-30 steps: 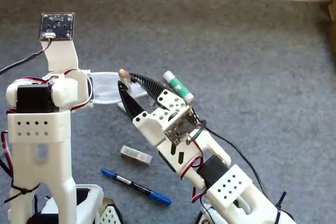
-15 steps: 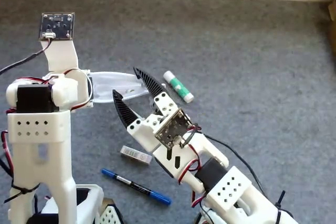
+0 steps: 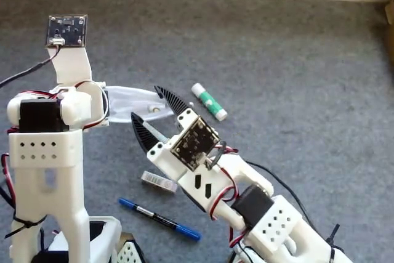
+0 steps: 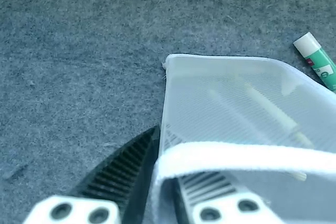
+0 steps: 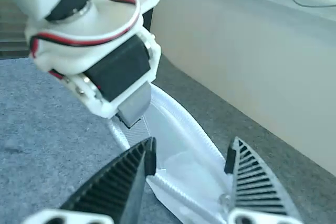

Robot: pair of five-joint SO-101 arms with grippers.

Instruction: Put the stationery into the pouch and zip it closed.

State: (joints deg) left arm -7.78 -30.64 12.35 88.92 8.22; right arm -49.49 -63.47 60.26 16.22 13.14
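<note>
Pouch [image 3: 126, 100], centre-left of high view, pinched at rim by my left gripper [image 4: 163, 177]; my right gripper [image 3: 148, 104] splayed above mouth.

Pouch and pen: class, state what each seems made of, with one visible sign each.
Pouch: probably soft, translucent white mesh, fabric or plastic; fine weave lines, and a stick shape shows through it.
Pen: likely smooth hard plastic; evenly coloured blue ends and a dark barrel.

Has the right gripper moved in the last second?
Yes. The right gripper has opened its jaws wider over the pouch mouth.
</note>
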